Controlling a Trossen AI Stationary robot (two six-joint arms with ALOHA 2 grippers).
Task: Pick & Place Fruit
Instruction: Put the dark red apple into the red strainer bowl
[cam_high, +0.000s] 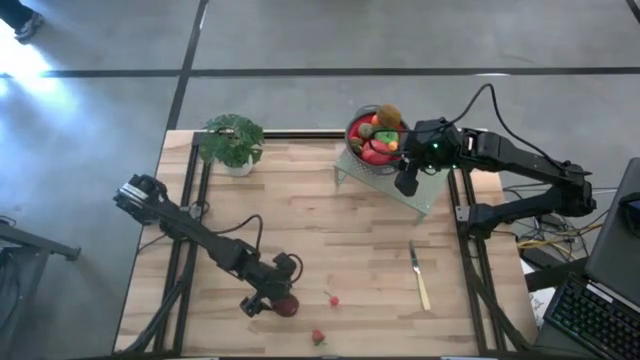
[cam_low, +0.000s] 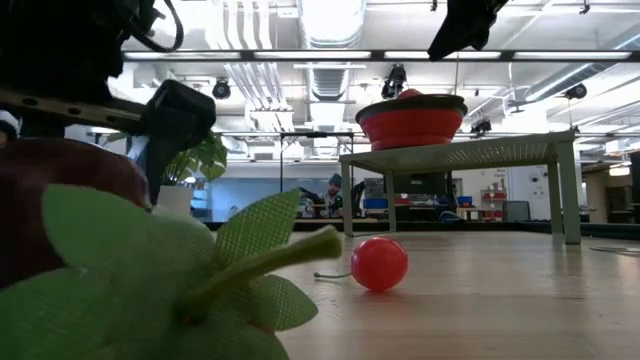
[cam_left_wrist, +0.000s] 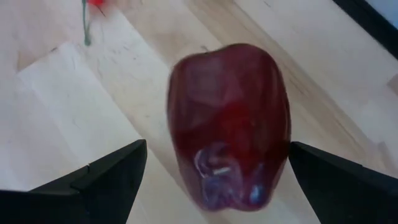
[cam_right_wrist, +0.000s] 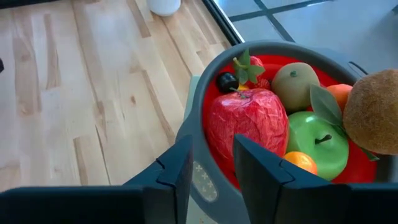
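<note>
Two open fingers (cam_left_wrist: 112, 180) — left gripper (cam_left_wrist: 214, 183) — straddle maroon fruit (cam_left_wrist: 229, 121).

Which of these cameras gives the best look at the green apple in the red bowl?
The right wrist view: the green apple sits close and clear in the red bowl. The high view shows only a small green patch there. The low view sees just the bowl's side; the left wrist view misses it.

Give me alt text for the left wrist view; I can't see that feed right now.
A dark red apple lies on the pale wooden table, filling the middle of the view between the left gripper's two dark jaws, which stand wide open on either side of it without touching. A small red fruit with a thin green stem shows at the far edge.
</note>
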